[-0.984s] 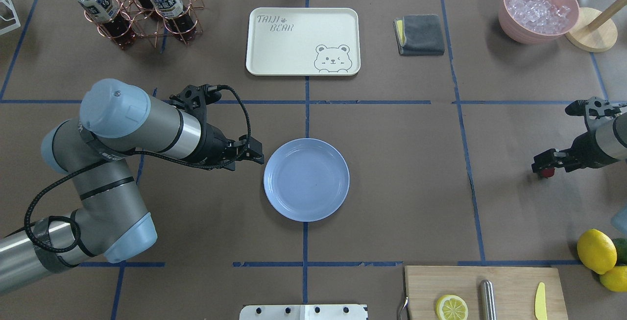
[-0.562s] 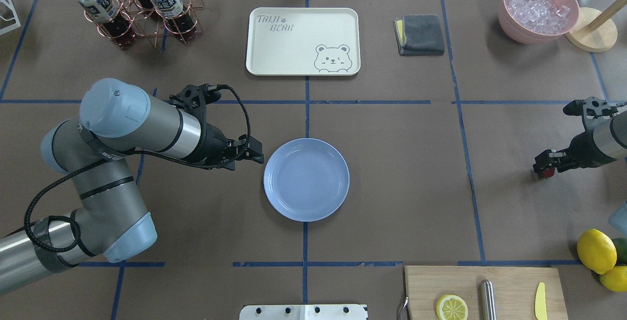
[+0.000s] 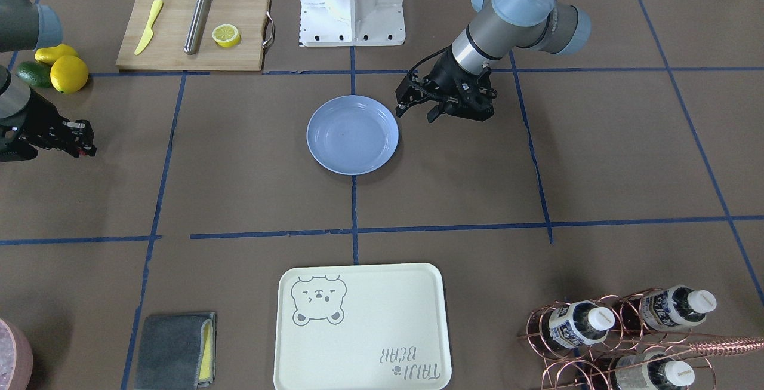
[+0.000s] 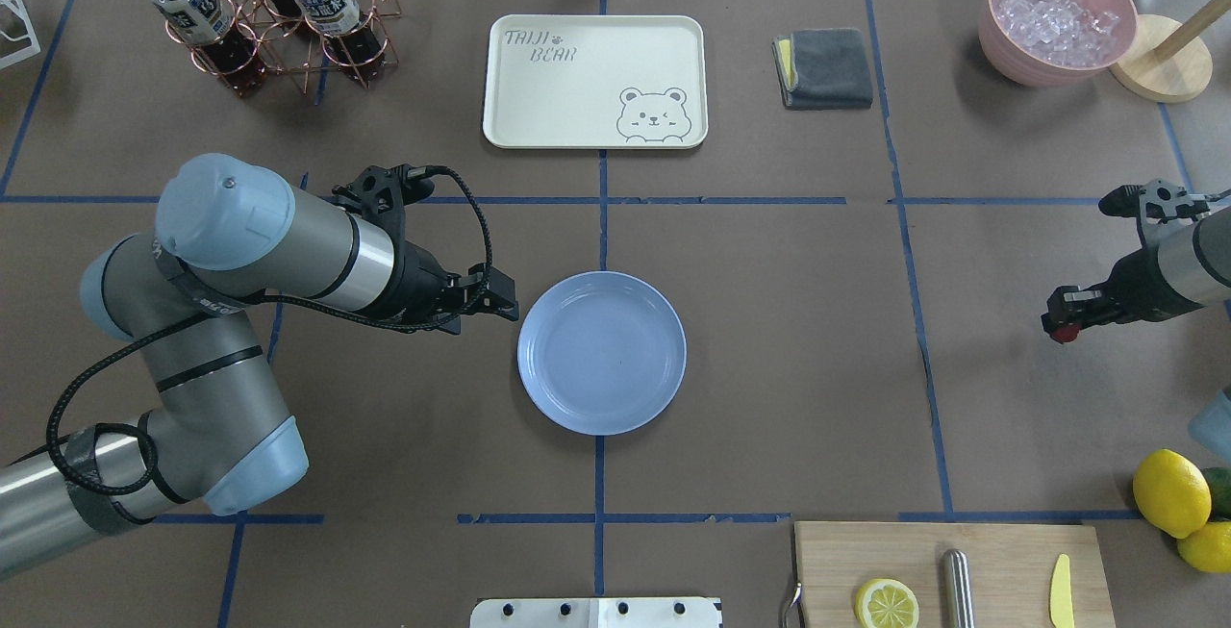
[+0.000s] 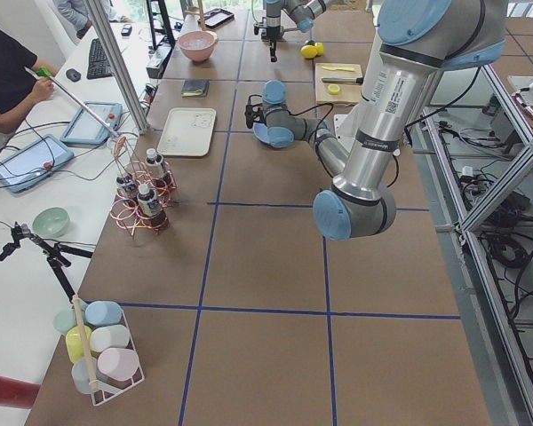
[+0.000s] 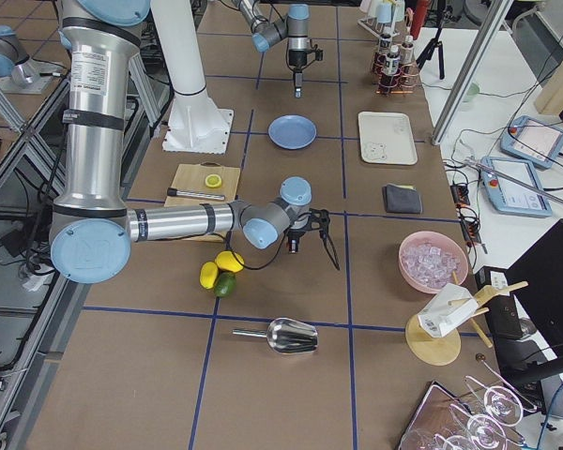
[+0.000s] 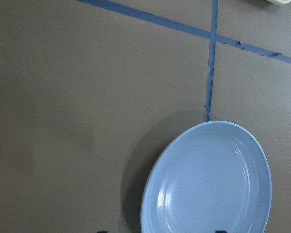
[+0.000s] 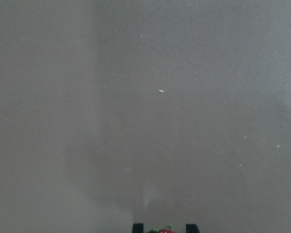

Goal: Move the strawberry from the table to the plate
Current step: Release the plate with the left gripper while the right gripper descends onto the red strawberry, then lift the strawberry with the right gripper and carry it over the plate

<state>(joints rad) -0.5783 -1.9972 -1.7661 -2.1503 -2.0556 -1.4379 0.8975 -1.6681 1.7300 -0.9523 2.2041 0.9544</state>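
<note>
Near edge: board (image 4: 952, 570) with a lemon half (image 4: 886, 602), whole lemons (image 4: 1170, 491) off to its right. Unchanged.

Mid table (image 4: 798, 339): right gripper (image 4: 1060, 324) is clamped on the strawberry (image 4: 1062, 332); red shows at the fingertips from overhead, and the wrist view has the berry pinched between the two tips. It is held off the table, well apart from the plate (image 4: 601, 352), at the right side. Change vs 1.0 s ago: right gripper has slid a little toward the plate (small shift, berry goes with it).

Plate sits on the centre tape line, same spot as before. Left gripper (image 4: 502, 302) hovers just beside the plate's left rim, jaws apart (wrist view shows both tips spread at the bottom edge). Left arm has not moved.

Far side: tray (image 4: 594, 80), grey cloth (image 4: 825, 67), ice bowl (image 4: 1056, 17), bottle rack (image 4: 279, 17). All as before.
</note>
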